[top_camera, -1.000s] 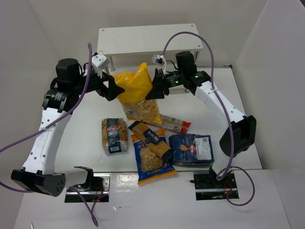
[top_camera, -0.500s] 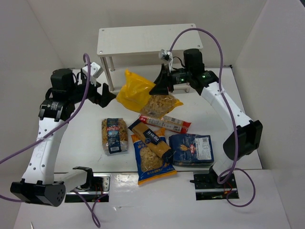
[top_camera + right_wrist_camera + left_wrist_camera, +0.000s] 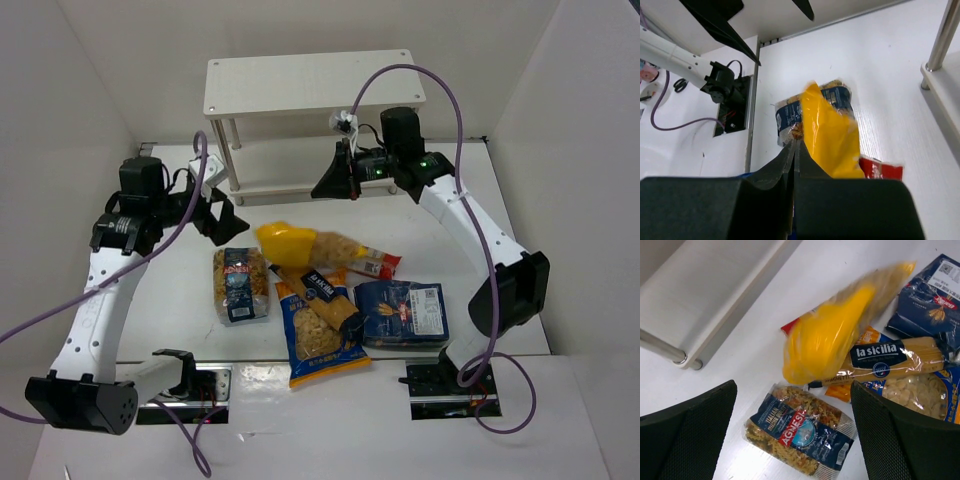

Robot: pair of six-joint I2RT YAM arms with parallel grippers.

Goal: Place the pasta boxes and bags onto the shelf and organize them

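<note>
Zero packs are sitting on the shelf (image 3: 310,80); the yellow-topped bag (image 3: 285,243) is loose in the air above the table pile, partly hiding the red spaghetti packet (image 3: 372,263), with neither arm holding it. I'm seeing the left gripper (image 3: 222,214) gaping wide and empty beside the pile, and the right gripper (image 3: 325,185) pinched fully together on nothing near the lower board. I'm reading this as the pick step: the next move is calling for parting the right fingers and pinching that bag's yellow top firmly before lifting.
</note>
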